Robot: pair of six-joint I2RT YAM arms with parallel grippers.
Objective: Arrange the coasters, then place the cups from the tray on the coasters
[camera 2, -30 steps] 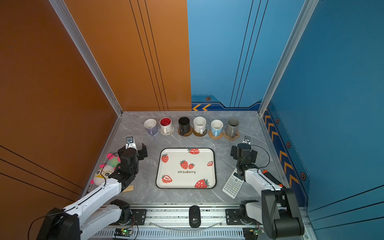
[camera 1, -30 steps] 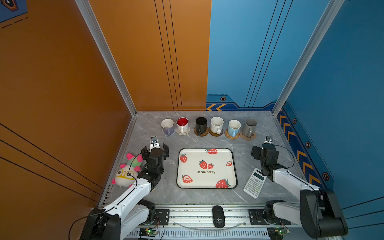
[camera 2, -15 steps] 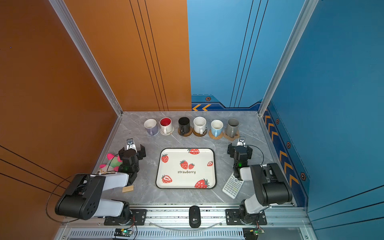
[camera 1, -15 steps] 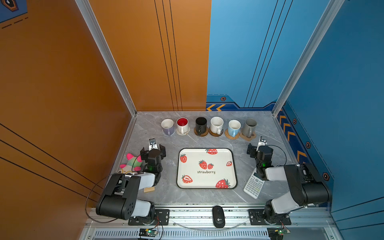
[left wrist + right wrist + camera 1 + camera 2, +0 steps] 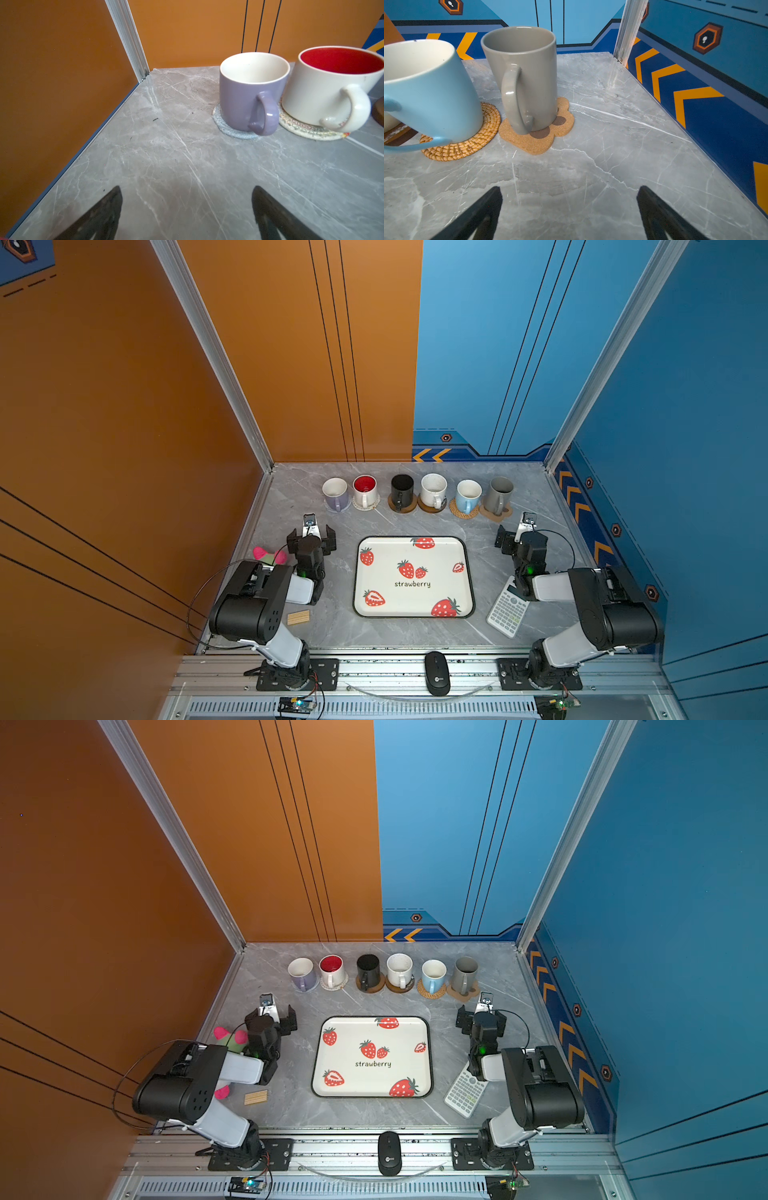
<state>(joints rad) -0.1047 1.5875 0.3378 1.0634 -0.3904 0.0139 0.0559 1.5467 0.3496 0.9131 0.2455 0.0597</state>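
Observation:
Six cups stand in a row at the back, each on a coaster: lavender (image 5: 336,493), white with red inside (image 5: 365,489), black (image 5: 402,489), speckled (image 5: 433,490), light blue (image 5: 468,494), grey (image 5: 500,493). The strawberry tray (image 5: 386,547) lies bare in the middle. My left gripper (image 5: 311,536) is open over bare table, short of the lavender cup (image 5: 247,93) on its grey-blue coaster (image 5: 224,126). My right gripper (image 5: 519,537) is open too, short of the grey cup (image 5: 529,79) on the paw coaster (image 5: 537,143). Nothing sits between either pair of fingers.
A calculator (image 5: 508,610) lies right of the tray, partly under the right arm. A pink-green plush toy (image 5: 268,556) and a small wooden block (image 5: 298,617) lie by the left arm. A black mouse (image 5: 436,673) rests on the front rail. Walls close three sides.
Both arms have folded, their elbows coming down and forward toward the table. The grippers stay open near the same spots. Cups and tray have not moved.

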